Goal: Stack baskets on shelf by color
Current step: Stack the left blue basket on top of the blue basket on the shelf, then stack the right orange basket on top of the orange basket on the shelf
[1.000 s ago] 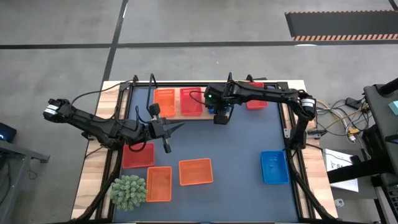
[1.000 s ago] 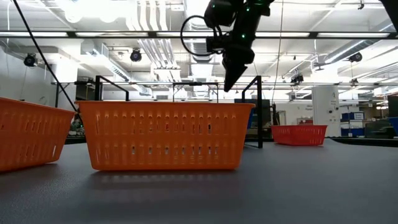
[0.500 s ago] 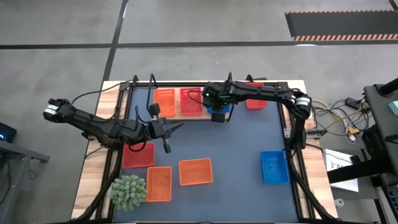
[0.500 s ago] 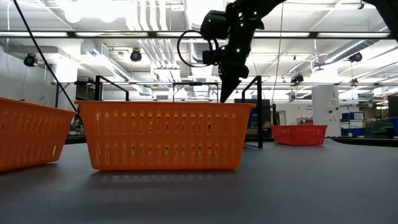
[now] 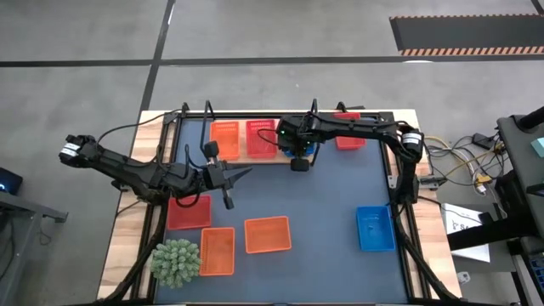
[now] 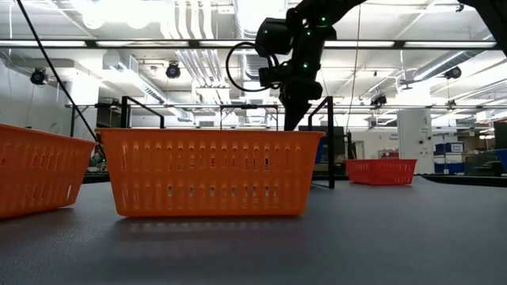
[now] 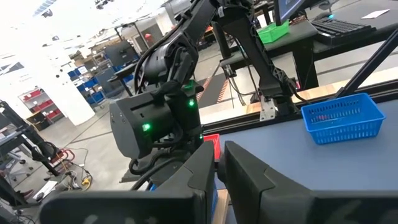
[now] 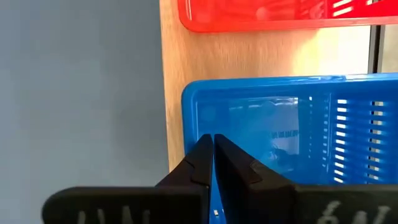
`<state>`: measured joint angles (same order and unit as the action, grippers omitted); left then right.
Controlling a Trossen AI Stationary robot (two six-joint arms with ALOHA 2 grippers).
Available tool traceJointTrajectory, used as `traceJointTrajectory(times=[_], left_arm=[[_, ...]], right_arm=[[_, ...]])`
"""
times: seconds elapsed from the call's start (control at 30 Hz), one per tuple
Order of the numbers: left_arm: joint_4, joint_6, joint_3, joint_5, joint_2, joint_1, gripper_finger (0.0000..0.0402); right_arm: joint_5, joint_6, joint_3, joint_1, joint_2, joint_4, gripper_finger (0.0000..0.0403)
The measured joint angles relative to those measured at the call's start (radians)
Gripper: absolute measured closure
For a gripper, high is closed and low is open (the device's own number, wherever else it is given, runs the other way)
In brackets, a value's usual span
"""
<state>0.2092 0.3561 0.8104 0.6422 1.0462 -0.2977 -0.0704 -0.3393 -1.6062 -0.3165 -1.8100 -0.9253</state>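
Note:
A light wooden shelf (image 5: pixel 280 159) lies along the mat's far edge. On it stand an orange basket (image 5: pixel 225 138), a red basket (image 5: pixel 262 138) and a blue basket (image 8: pixel 280 124), the blue one mostly hidden under my right arm in the high view. My right gripper (image 8: pixel 212 142) is shut, pointing down, its tips just inside the blue basket's end wall. My left gripper (image 5: pixel 229 183) is shut and hovers over the mat left of centre, holding nothing. My right gripper comes from above with shut fingers at the blue basket's end wall (image 8: pixel 189 124), just inside the rim. I cannot tell whether the tips touch the basket. The basket rests flat on the shelf board.
On the dark-blue mat lie a red basket (image 5: pixel 189 212), two orange baskets (image 5: pixel 217 251) (image 5: pixel 268 235) and a blue basket (image 5: pixel 375 228). Another red basket (image 5: pixel 349 141) sits at the far right. A green spiky ball (image 5: pixel 176 262) lies at the near left corner.
My right gripper has come down and shifted slightly toward the table's left, over the shelf beside the red basket. The baskets have stayed where they were.

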Motion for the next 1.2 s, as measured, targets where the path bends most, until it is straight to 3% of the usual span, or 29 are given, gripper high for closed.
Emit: traceJointTrajectory(times=[0.33,0.6,0.8,1.03,1.2], left_arm=[[0.000,0.000,0.000,0.000,0.000,0.000,0.0379],[0.000,-0.003,0.000,-0.003,0.000,0.000,0.0379],[0.000,-0.011,0.000,-0.004,0.000,0.000,0.0379],[0.000,-0.065,-0.003,-0.044,0.000,0.000,0.0379],[0.002,-0.122,-0.008,-0.114,0.001,0.000,0.0379]], right_arm=[[0.000,0.003,-0.007,0.009,0.017,-0.017,0.0394],[0.000,0.033,0.033,0.127,0.159,0.037,0.0394],[0.004,0.034,0.237,0.278,0.314,0.318,0.0394],[0.003,0.050,0.626,0.415,0.501,0.798,0.0394],[-0.005,0.033,0.900,0.472,0.546,1.166,0.0394]])
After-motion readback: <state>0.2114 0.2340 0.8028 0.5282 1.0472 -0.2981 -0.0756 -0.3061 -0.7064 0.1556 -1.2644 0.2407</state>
